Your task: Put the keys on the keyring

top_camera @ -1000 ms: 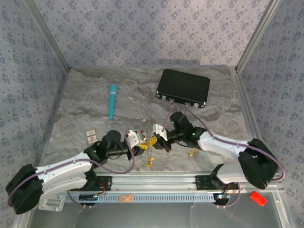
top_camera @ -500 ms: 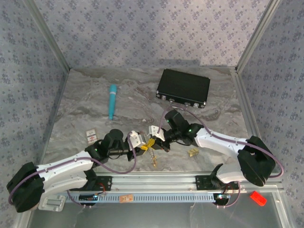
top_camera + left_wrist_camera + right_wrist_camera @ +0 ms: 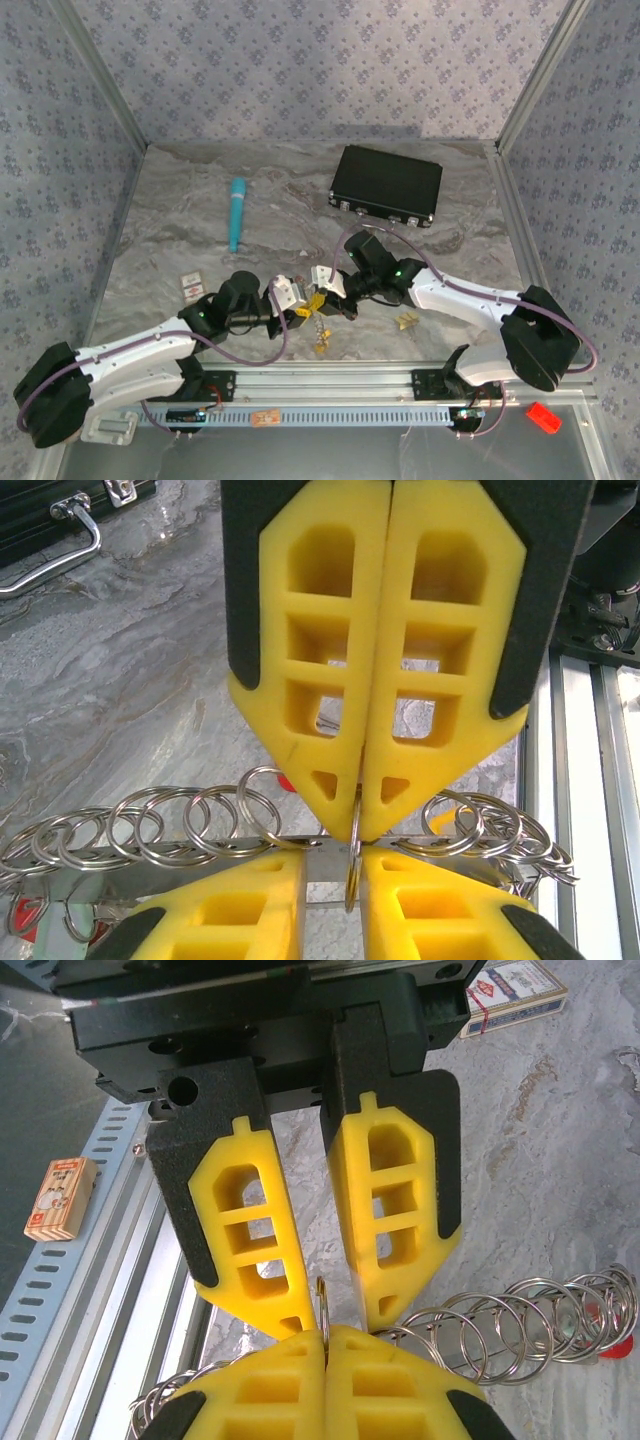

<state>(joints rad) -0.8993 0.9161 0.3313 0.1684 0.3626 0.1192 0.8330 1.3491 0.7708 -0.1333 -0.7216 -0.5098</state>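
Note:
My two grippers meet tip to tip above the table's front middle, left gripper (image 3: 303, 308) and right gripper (image 3: 330, 298). The right gripper (image 3: 325, 1335) is shut on a small split ring (image 3: 322, 1300). That ring (image 3: 352, 865) stands in the narrow gap of my left gripper (image 3: 333, 865), whose jaws are slightly apart. The keyring (image 3: 120, 852), a thin grey wire, runs across under the fingertips with several small rings threaded on it. Keys (image 3: 320, 338) dangle below the grippers. A red tag (image 3: 610, 1345) peeks out behind the rings.
More loose keys (image 3: 405, 320) lie on the marble right of the grippers. A black case (image 3: 387, 186) sits at the back right, a teal tube (image 3: 237, 213) at the back left, a card pack (image 3: 190, 287) at the left. The metal rail (image 3: 330, 382) runs close in front of the grippers.
The right gripper has edged slightly left, closer to the left gripper. The hanging keys shifted slightly with it. Little differs over the last half second.

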